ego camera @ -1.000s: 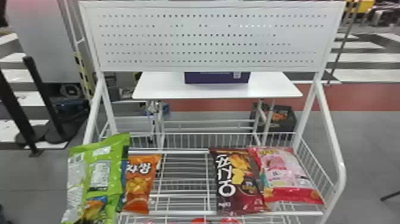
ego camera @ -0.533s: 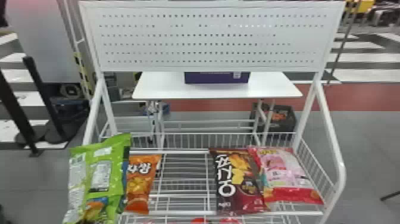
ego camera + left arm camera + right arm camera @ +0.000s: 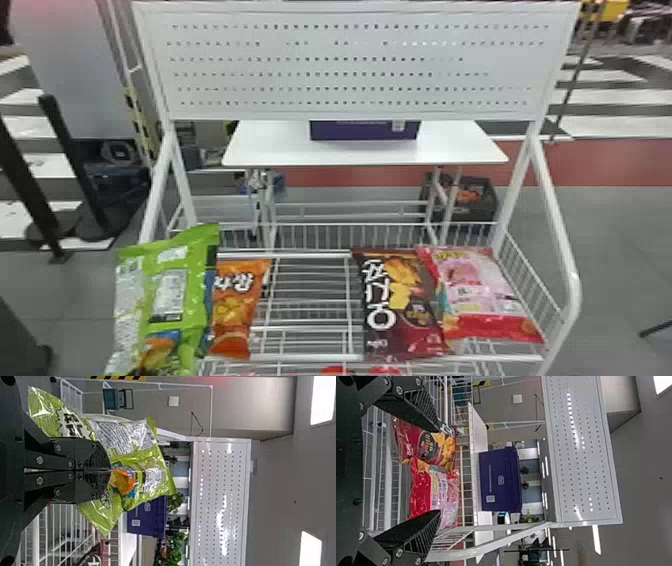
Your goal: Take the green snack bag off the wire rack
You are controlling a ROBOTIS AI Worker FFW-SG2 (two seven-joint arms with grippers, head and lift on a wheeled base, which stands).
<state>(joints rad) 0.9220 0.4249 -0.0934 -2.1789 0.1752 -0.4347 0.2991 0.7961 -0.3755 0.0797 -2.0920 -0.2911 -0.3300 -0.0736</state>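
in the head view, the green snack bag is being held at the left end of the wire rack, partly overlapping the orange bag; rack contact cannot be told. in the left wrist view, bold lettering is being shown; the creased, glossy bag is being pinched between the closed-together fingers of the left gripper. the right gripper is being held wide open, empty.

The black, flat-plated left gripper is showing round silver-grey screws along its links and ridges near its tips. The black right gripper is displaying wedge-shaped fingers with slanting ribs.
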